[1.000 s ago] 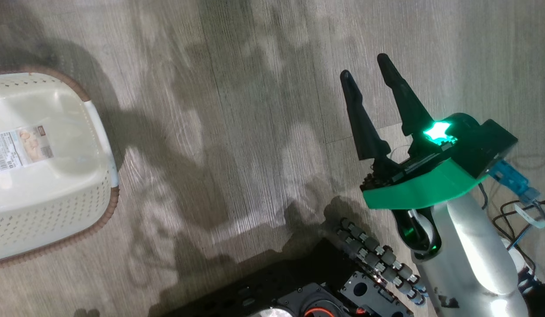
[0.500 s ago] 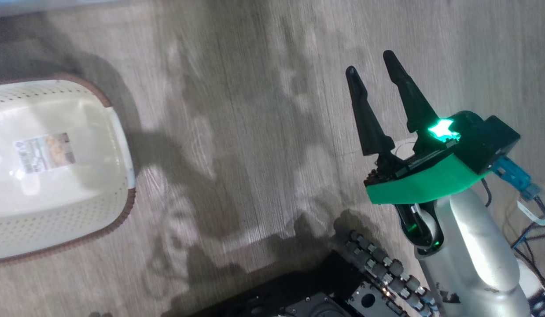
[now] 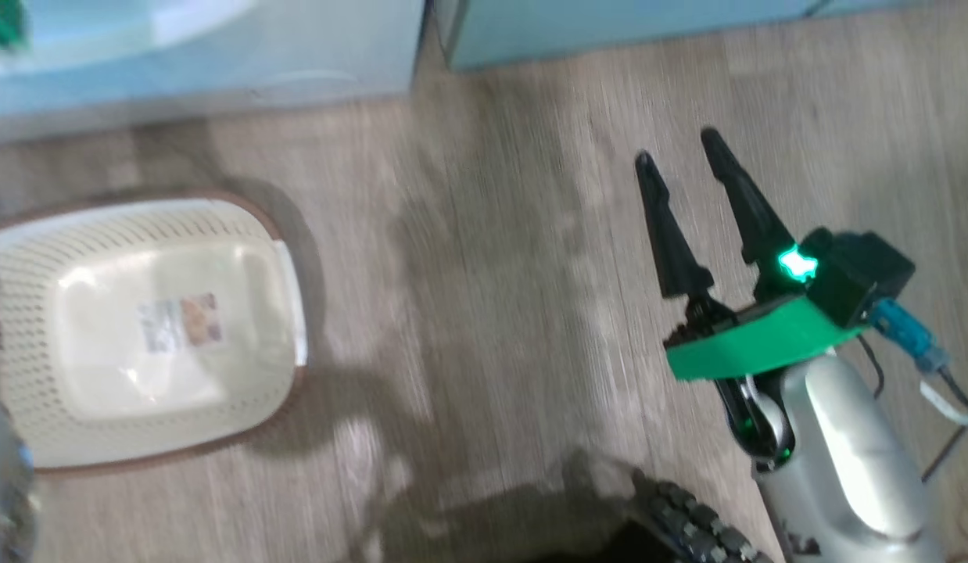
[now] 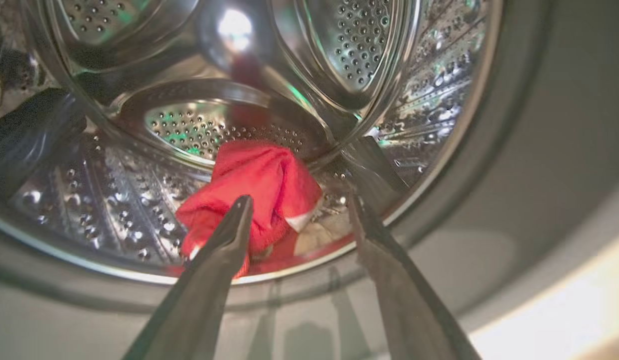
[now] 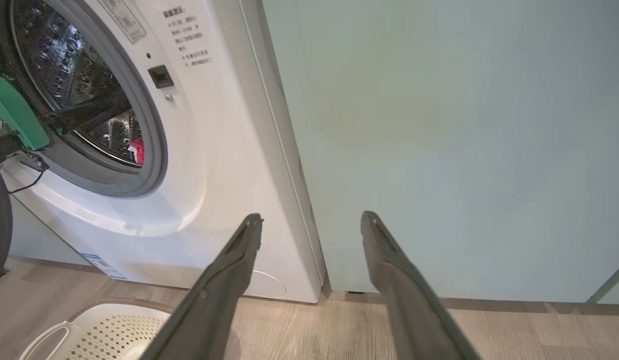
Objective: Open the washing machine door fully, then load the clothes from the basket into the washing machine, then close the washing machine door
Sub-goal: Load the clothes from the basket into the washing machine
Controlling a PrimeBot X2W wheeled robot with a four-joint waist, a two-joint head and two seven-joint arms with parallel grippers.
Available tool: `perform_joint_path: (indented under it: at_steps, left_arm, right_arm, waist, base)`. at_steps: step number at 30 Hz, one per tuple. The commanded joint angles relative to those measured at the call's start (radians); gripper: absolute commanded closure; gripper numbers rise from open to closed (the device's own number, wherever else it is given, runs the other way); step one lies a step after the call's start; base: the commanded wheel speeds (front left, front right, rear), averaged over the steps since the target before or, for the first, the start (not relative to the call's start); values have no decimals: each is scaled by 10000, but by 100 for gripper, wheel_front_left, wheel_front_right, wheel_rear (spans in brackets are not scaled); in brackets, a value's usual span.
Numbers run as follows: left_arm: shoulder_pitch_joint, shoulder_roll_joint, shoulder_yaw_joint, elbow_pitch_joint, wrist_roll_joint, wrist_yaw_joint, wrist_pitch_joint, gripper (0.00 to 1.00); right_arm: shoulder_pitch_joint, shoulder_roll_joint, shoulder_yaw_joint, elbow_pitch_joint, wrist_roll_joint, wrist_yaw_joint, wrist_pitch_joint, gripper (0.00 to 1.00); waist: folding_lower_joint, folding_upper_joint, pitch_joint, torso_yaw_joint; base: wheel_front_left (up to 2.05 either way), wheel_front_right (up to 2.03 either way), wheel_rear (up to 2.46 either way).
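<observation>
Motion blur smears the whole head view: the grain of the floor [image 3: 492,313] runs into streaks and the holes of the basket [image 3: 30,375] go soft. Light falls from above, grey shadows pool on the boards near the bottom edge, and the basket's glossy bottom carries pale glare. A green lamp [image 3: 797,266] glows on the right claw [image 3: 679,145]. In the left wrist view the steel drum [image 4: 89,200] glitters with hard white highlights and green glints. There the clothes [image 4: 259,175] are bright and fairly sharp, the left claw [image 4: 299,200] is out of focus, and the lower right corner is washed out. The right wrist view is evenly lit and crisp, with the washing machine [image 5: 214,150] bowed by the wide lens.
</observation>
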Motion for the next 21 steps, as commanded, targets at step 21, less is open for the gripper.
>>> perform_joint_path:
  at_steps: [21]
  left_arm:
    - [7077,-1930,599,-4009,-10,75,-49,0]
  right_arm:
    - [2182,-1,-592,300,-694,0,-92,0]
  waist:
    - [0,-1,-5022,1748]
  base:
    - [0,0,0]
